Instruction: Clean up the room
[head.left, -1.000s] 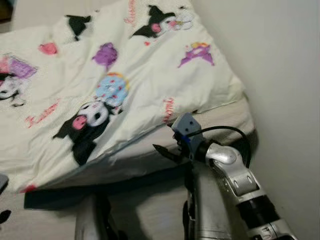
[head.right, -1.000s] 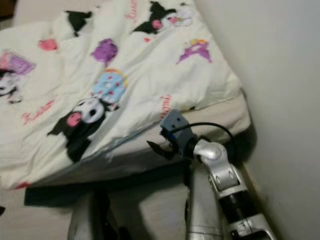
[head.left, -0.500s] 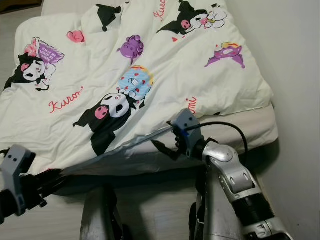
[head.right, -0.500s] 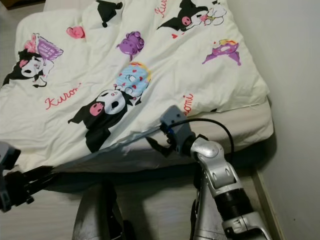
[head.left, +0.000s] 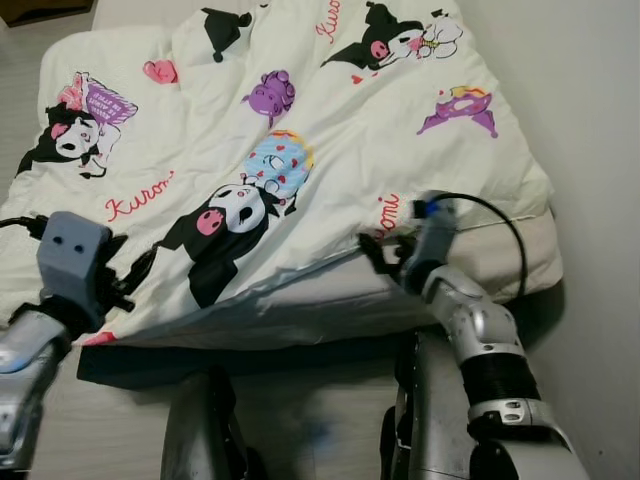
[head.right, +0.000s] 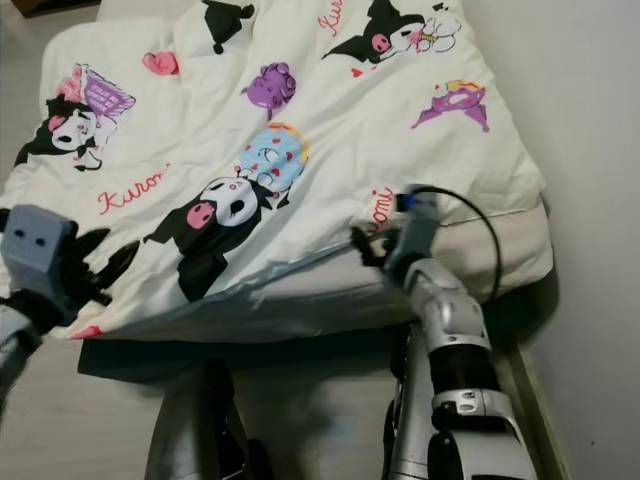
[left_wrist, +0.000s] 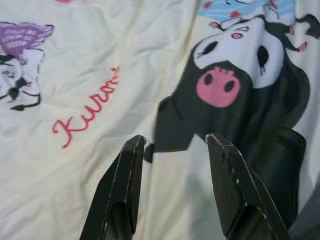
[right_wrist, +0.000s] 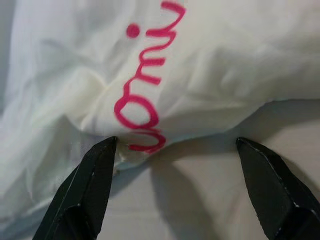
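Observation:
A cream duvet (head.left: 300, 120) printed with black cartoon figures and red lettering lies rumpled over the bed. My left gripper (head.left: 135, 277) hovers open over its near left part, fingers (left_wrist: 131, 165) apart above a black figure print (left_wrist: 235, 95). At the duvet's near edge, by the red lettering (right_wrist: 145, 95), my right gripper (head.left: 372, 255) is open wide. The duvet's hem (right_wrist: 125, 150) lies between its fingertips, which hold nothing.
The beige mattress (head.left: 505, 250) shows under the duvet's near right corner. A white wall (head.left: 590, 150) runs close along the right side of the bed. Pale floor (head.left: 110, 420) and my own legs (head.left: 200, 430) are below the bed's near edge.
The left arm has come up from below the bed edge onto the duvet. The right gripper has moved forward and right to the hem by the red lettering.

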